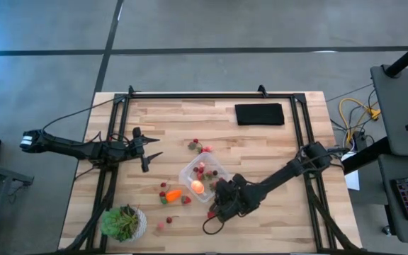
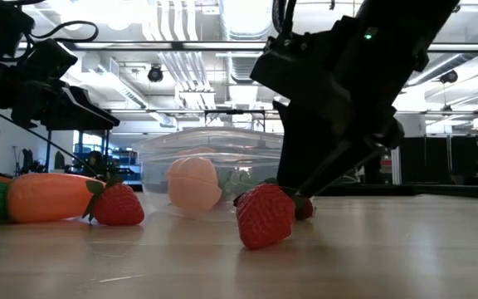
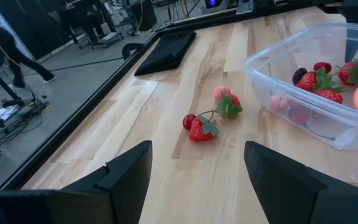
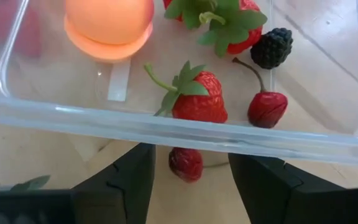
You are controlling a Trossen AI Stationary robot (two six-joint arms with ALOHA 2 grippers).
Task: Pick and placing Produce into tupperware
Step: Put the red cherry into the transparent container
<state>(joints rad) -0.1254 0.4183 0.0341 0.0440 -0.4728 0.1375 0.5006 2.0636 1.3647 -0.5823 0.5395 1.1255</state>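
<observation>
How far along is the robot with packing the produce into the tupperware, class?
Partly done. The tupperware already holds the round pink-orange fruit, strawberries, a cherry and a blackberry. In hand: the right claw stands open over a cherry just outside the container wall. Left to do: the carrot, the strawberries beside it, and a cluster ahead of the open, idle left claw.

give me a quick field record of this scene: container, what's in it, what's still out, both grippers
container: tupperware, mid-table
inside: round pink-orange fruit, strawberries, a blackberry
still out: carrot, strawberry cluster, cherry by the wall
left gripper: open, idle at table's left
right gripper: open, at the tupperware's edge, cherry between fingers
</observation>
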